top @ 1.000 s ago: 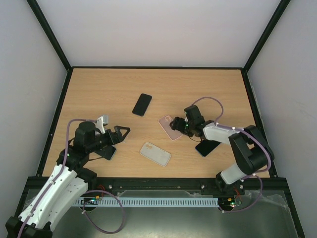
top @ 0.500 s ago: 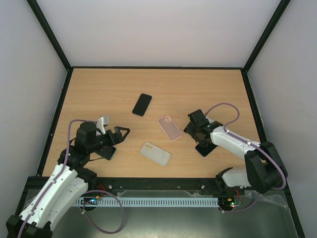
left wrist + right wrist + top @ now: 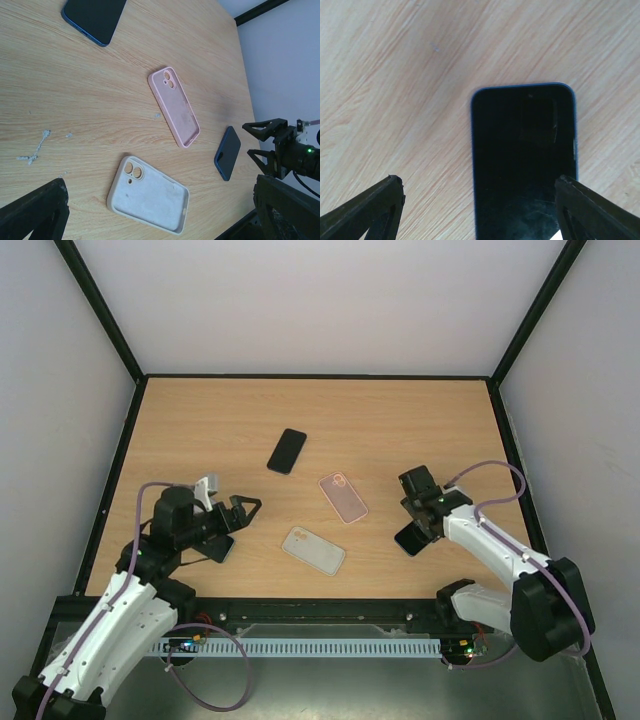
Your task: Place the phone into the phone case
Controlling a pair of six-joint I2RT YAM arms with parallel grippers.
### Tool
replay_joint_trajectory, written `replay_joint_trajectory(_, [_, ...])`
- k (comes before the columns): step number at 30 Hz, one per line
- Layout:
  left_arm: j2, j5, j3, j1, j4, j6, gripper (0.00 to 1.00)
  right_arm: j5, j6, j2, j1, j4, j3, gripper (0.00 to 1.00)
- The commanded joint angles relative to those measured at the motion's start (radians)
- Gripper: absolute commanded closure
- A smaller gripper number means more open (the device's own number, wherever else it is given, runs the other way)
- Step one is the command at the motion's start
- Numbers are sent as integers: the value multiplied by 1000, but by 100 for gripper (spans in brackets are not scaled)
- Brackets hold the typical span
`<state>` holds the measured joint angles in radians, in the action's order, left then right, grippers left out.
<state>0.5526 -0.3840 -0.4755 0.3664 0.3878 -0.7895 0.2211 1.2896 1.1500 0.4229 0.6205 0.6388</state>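
A blue-edged phone (image 3: 522, 160) lies screen up on the table, between and just ahead of my right gripper (image 3: 480, 215), which is open and empty above it. In the top view this phone (image 3: 406, 540) sits at the right and the right gripper (image 3: 421, 524) is over it. A pink case (image 3: 343, 497) and a beige case (image 3: 313, 550) lie open side up at the middle. My left gripper (image 3: 243, 511) is open and empty, left of both cases. The left wrist view shows the beige case (image 3: 149, 194), the pink case (image 3: 174, 106) and the phone (image 3: 227, 152).
A second dark phone (image 3: 287, 450) lies further back at the middle, also in the left wrist view (image 3: 95, 17). A dark flat thing (image 3: 218, 548) lies partly hidden under my left arm. Black frame rails edge the table (image 3: 420, 420).
My right gripper has drawn back from the pink case, to the right and nearer, and now hangs over the blue-edged phone. The left arm and the cases have not moved.
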Motion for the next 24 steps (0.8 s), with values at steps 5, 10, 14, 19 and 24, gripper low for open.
replay_joint_trajectory(5, [-30,8,26,5,12,24,1,48,91,56,-11,75,-47,20])
replay_joint_trajectory(10, [-55,2,29,6,15,19,1,47,134,70,-12,54,-86,20])
replay_joint_trajectory(14, [-72,7,25,5,29,21,1,40,138,96,-12,44,-76,19])
replay_joint_trajectory(19, [-78,5,24,5,36,11,1,4,113,133,-12,24,-56,17])
replay_joint_trajectory(24, [-84,5,24,5,48,10,1,-11,73,174,-12,22,-56,14])
